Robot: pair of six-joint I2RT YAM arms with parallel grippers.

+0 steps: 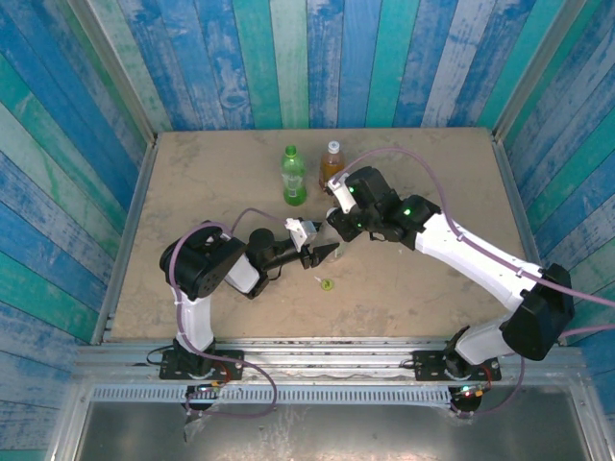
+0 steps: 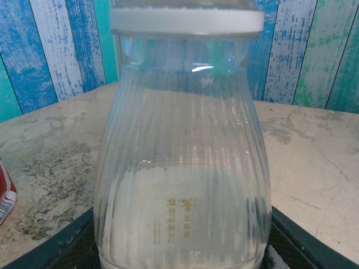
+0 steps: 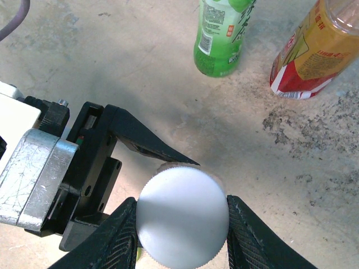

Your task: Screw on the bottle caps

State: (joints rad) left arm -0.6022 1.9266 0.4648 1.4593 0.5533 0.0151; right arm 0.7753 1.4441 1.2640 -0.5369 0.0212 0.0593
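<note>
My left gripper [image 1: 320,253] is shut on the lower body of the clear bottle [image 2: 182,168], which stands upright at mid-table; its mesh pads [image 2: 291,238] press both sides. A white cap [image 3: 182,216] sits on that bottle's neck, and my right gripper [image 3: 182,224] is shut on it from above, one finger [image 3: 255,238] on each side. The same cap [image 2: 186,21] tops the bottle in the left wrist view. A yellow-green cap [image 1: 327,283] lies loose on the table just in front. The green bottle [image 1: 293,178] and the amber bottle [image 1: 331,165] with a red label stand upright behind.
The left gripper's dark finger [image 3: 148,143] shows right beside the cap. The two far bottles [image 3: 220,39] [image 3: 314,56] stand close together behind the grippers. Blue and green plank walls [image 1: 317,58] close the table [image 1: 192,192] on three sides.
</note>
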